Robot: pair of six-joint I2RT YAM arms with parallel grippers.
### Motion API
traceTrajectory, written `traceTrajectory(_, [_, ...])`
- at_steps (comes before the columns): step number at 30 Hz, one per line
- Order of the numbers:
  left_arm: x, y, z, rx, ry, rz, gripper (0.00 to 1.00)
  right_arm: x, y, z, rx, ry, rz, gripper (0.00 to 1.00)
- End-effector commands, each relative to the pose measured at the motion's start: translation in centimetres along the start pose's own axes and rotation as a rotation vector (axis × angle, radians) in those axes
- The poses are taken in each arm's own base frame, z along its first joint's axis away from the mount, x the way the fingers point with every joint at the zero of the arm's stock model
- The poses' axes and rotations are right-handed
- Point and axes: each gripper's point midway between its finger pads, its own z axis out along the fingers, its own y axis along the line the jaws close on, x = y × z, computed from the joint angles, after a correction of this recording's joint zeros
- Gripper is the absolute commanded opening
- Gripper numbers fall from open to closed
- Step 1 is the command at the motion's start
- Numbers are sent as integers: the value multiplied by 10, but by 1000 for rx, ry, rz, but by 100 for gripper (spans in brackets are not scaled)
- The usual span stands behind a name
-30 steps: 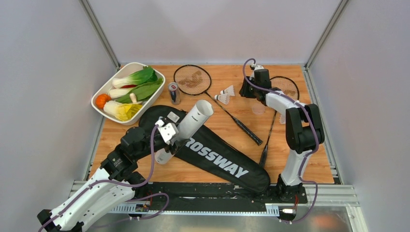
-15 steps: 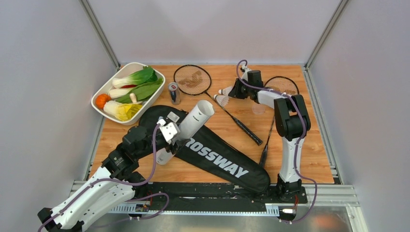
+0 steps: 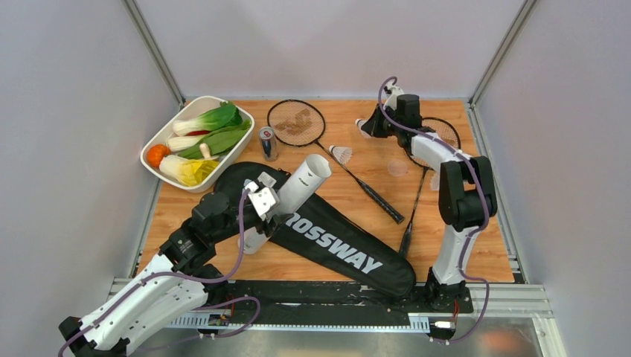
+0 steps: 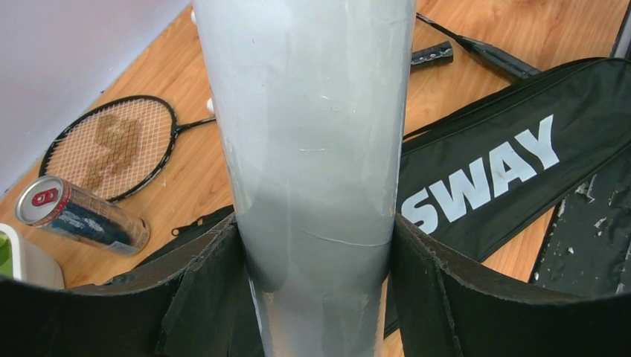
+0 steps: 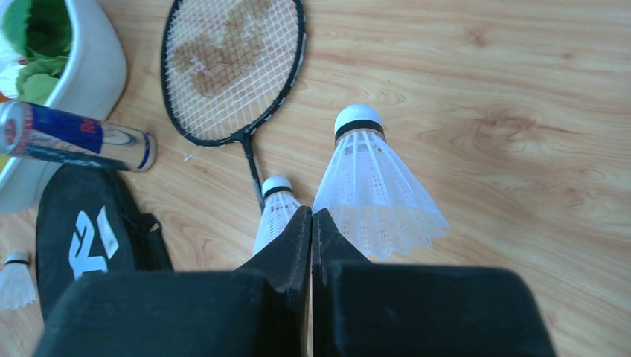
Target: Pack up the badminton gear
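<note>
At rear, right arm [image 3: 449, 159] outstretched with shuttlecock [image 3: 362, 125].

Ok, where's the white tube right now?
The white tube is left of centre in the top view, clamped in the left gripper, tilted over the black racket bag.

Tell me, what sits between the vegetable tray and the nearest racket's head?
A blue-silver drink can stands there on the table, seen best in the top view.

Can't see either end of tube [image 4: 312, 149], cropped top and bottom. Can't read bag [image 4: 565, 97] lettering before "SWAY", hidden behind it. Can't see full racket [image 3: 449, 134] head, blocked by right arm [image 3: 463, 195]. Can't see near rim of shuttlecock [image 5: 372, 186], behind right gripper [image 5: 311, 213].
</note>
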Motion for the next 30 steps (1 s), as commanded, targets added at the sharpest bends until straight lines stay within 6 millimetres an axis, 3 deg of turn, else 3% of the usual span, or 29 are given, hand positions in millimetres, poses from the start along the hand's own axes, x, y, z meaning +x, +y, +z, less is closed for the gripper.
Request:
traceTrajectory(1, [-14, 5, 3, -16, -50, 16, 5, -38, 32, -47, -23, -86, -68, 0])
traceTrajectory(9, [0, 7, 10, -26, 5, 10, 6, -43, 109, -147, -159, -91, -209, 0])
traceTrajectory(13, [6, 10, 11, -39, 32, 14, 6, -44, 157, -208, -273, -151, -344, 0])
traceTrajectory(16, [10, 13, 12, -52, 50, 26, 6, -48, 182, -255, -327, -231, -458, 0])
traceTrajectory(19, [14, 12, 12, -43, 57, 46, 6, -33, 208, -291, -455, -251, -583, 0])
traceTrajectory(24, [18, 10, 13, -23, 65, 89, 6, -5, 231, -326, -614, -231, -693, 0])
traceTrajectory(30, [17, 3, 17, 42, 74, 128, 7, 19, 233, -328, -669, -145, -729, 0])
